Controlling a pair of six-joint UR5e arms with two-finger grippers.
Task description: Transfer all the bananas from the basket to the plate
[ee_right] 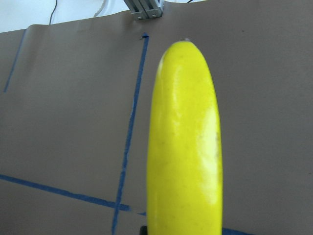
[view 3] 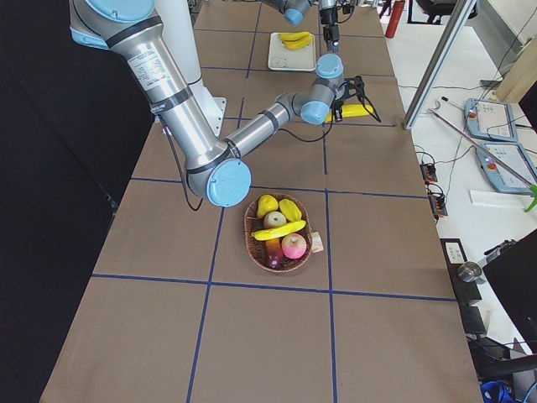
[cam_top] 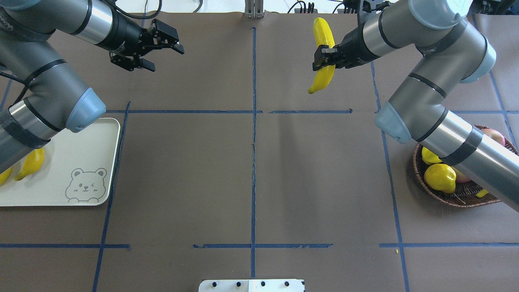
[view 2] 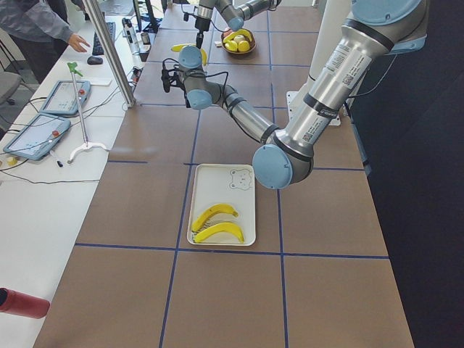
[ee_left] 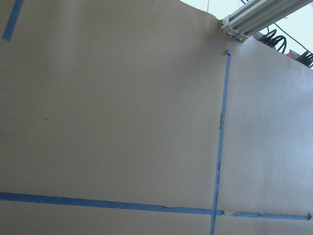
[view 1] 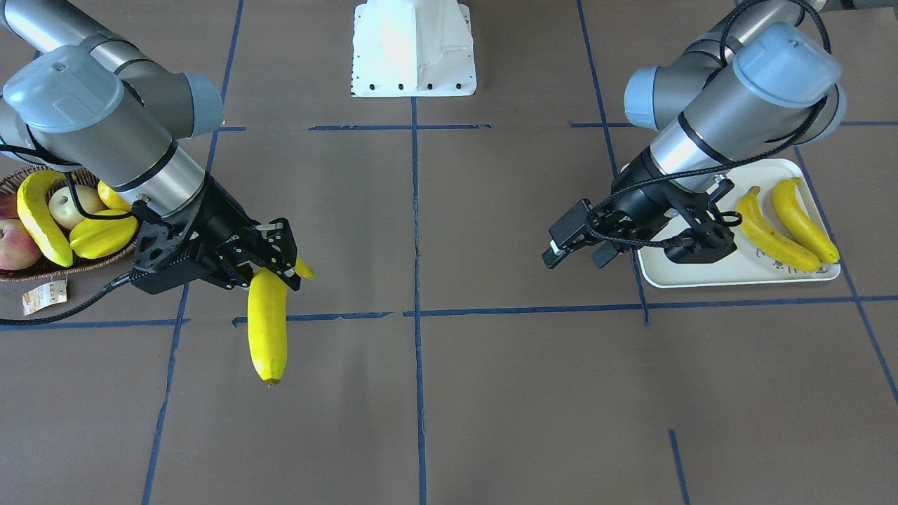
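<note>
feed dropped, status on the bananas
Left gripper open, empty. Right gripper shut on long yellow banana, mid-air. Two bananas on cream rectangular tray, one banana in brown wicker basket. Left arm overhangs tray.

This is a robotics lab. Grey jointed robot arms (cam_top: pixel 425 93) rise from a white metal base (view 1: pixel 414 49) over a long worktop (cam_top: pixel 182 162) that is papered brown and gridded with blue tape lines (cam_top: pixel 253 162). Alongside it, a white side table (view 2: pixel 29 217) carries grey teach pendants (view 2: pixel 65 96), loose black cables (view 2: pixel 43 177) and an aluminium post (view 2: pixel 109 51). A person (view 2: pixel 32 22) stands by the side table.
</note>
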